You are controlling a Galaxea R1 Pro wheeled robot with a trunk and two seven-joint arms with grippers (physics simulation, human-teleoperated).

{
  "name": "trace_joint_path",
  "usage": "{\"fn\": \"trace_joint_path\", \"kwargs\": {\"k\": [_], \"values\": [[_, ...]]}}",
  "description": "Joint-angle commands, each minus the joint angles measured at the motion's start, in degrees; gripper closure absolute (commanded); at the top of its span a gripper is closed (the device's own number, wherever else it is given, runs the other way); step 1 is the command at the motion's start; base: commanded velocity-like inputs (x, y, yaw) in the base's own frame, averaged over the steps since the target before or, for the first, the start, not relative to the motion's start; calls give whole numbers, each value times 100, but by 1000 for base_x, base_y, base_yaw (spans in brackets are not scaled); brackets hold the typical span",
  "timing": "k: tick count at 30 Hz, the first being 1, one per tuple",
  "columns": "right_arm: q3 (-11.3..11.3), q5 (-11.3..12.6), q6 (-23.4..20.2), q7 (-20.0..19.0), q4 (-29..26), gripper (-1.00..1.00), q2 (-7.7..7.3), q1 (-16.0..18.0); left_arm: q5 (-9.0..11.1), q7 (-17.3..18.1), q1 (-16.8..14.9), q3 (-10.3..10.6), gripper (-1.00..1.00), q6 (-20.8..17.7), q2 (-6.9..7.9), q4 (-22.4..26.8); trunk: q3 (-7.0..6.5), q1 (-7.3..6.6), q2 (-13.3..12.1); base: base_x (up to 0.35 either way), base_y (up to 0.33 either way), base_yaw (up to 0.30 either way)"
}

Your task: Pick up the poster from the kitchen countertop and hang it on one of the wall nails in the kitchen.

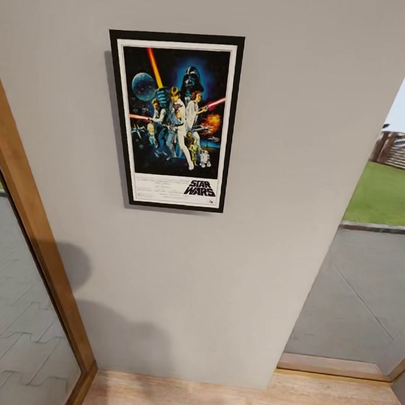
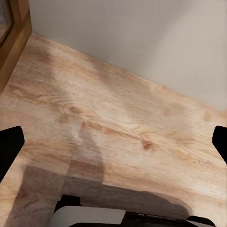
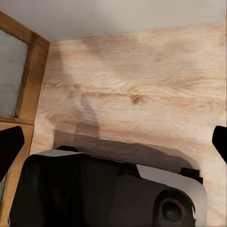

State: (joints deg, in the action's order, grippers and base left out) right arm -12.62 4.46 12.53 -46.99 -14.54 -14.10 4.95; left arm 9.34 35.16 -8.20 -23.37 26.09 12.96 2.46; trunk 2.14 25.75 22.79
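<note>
**Poster on the wall, both my claws hanging empty**

The poster [image 1: 172,120] hangs upright on the pale grey wall [image 1: 293,112], flat against it and square, casting a thin shadow down its left side. I cannot see the nail it would hang from; the frame hides it if it is there. From how it sits, I judge the hanging step done.

If I had to touch it again, I would expect a light, stiff, flat board with a smooth, perhaps slippery frame. The long side edges of the black frame are where I would pinch it, low on the frame, so it swings little. The printed face I would leave alone, and a sideways nudge could tip it off its hook.

My left claw [image 2: 113,142] is spread wide, with one dark fingertip [image 2: 9,146] at each side of its own camera's picture, nothing between them, and wooden floor [image 2: 118,118] below. My right claw [image 3: 113,142] is spread the same way over the same floor, also empty, with my own dark base beneath it.

For room: a wooden door frame [image 1: 31,239] stands close on the left and a glass opening [image 1: 366,280] to the right of the wall, so backing straight away looks like the freest path.
</note>
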Motion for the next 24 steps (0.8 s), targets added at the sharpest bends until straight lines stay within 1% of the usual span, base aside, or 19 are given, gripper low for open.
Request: {"fn": "trace_joint_path", "kwargs": {"k": [1, 4, 8, 13, 24], "values": [[7, 47, 1, 80, 11, -100, -1, 6, 60, 34, -6, 17, -100, 1, 1, -9, 11, 4, 13, 0, 0, 0], [5, 57, 0, 625, 19, -100, 15, 6, 60, 21, -6, 17, -100, 1, -3, -8, -8, 4, 13, 0, 0, 0], [5, 68, 2, 901, 23, -100, 20, 6, 60, 18, -6, 17, -100, 1, -4, -8, -41, 4, 13, 0, 0, 0], [5, 71, 4, 983, 23, -100, 21, 6, 60, 17, -6, 17, -100, 1, -4, -8, -87, 4, 13, 0, 0, 0], [5, 72, 12, 1016, 30, -100, 30, 6, 60, 17, -6, 17, -100, 1, -4, -8, -190, 4, 13, 0, 0, 0]]}}
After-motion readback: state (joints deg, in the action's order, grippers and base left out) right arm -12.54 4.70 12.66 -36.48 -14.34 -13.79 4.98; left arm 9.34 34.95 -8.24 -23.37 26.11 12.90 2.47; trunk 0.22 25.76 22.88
